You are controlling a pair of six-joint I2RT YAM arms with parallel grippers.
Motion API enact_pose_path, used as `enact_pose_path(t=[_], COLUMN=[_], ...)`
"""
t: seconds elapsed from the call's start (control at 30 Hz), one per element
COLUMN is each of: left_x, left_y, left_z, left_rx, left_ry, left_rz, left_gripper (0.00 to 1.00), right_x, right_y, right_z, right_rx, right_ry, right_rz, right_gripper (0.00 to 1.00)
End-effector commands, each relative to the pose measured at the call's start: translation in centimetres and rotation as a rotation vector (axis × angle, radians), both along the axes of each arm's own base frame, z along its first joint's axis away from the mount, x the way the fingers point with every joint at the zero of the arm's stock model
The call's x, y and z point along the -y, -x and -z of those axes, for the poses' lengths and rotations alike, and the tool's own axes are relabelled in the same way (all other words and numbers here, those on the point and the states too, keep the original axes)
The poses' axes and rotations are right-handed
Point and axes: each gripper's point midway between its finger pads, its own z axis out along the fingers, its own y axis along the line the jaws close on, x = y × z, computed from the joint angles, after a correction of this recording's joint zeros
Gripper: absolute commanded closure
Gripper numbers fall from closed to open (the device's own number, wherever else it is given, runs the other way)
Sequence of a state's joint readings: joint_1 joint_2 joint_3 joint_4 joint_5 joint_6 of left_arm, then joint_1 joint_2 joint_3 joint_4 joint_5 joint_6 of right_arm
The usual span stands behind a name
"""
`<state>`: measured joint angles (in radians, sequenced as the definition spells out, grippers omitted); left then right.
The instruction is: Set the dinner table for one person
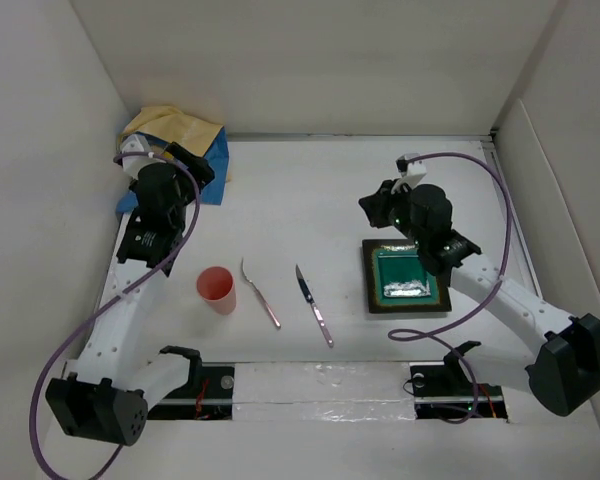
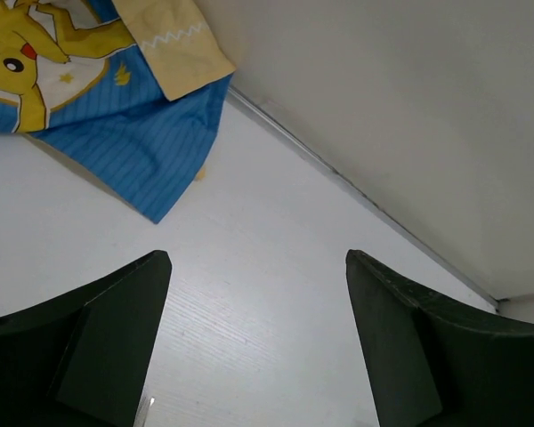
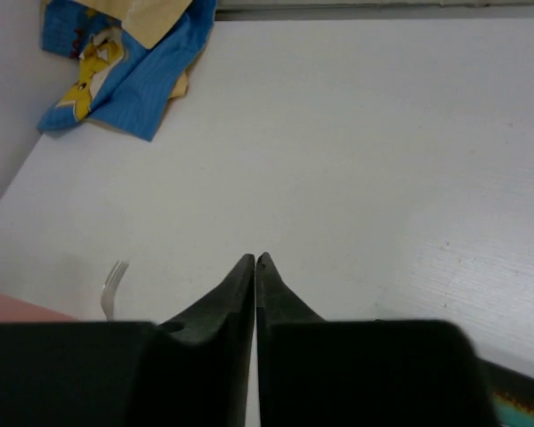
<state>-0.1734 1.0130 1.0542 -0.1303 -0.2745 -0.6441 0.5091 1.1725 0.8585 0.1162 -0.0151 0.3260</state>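
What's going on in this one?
Two robot arms are at a white table, and neither holds anything. The left gripper is open near the bunched blue placemat in the far-left corner. The right gripper is shut, above bare table near the green square plate. A pink cup, fork and knife lie between the arms.

The wide, flat, matte white table board (image 1: 310, 200) carries a crumpled cloth placemat (image 2: 133, 133) in blue with fine darker stripes, a yellow cartoon figure, and a pale yellow border with a white zigzag line. The small plastic cup (image 1: 217, 289) is salmon pink. The slim metal fork (image 1: 260, 293) and metal knife (image 1: 314, 305) are silver-grey with pinkish handles, and the square ceramic plate (image 1: 368, 280) has a dark brown rim around a glossy teal-green centre.
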Motion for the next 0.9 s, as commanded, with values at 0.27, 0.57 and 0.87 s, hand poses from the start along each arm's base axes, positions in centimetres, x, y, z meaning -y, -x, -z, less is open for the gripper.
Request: enact_pose_path(t=[0.27,0.57,0.87], left_x=[-7.2,-16.5,-20.6], left_y=[-9.3,-14.6,-14.9], left_z=[-0.4,8.6,18.6], left_rx=[-0.001,-0.311,-0.571], left_ry=[0.050,-0.027,-0.060], left_rz=[-0.108,-0.277,-0.301], left_gripper=[1.00,0.47,0.46], right_x=[-0.9,-1.5,-2.3], right_y=[-0.2,-0.6,-1.4], right_z=[-1.2,0.2,1.7], right_rx=[0.092,0.067,0.039], right_ry=[-0.070,-0.061,-0.045], right_rz=[-0.035,-0.053,-0.073], right_gripper=[1.00,1.00,0.54])
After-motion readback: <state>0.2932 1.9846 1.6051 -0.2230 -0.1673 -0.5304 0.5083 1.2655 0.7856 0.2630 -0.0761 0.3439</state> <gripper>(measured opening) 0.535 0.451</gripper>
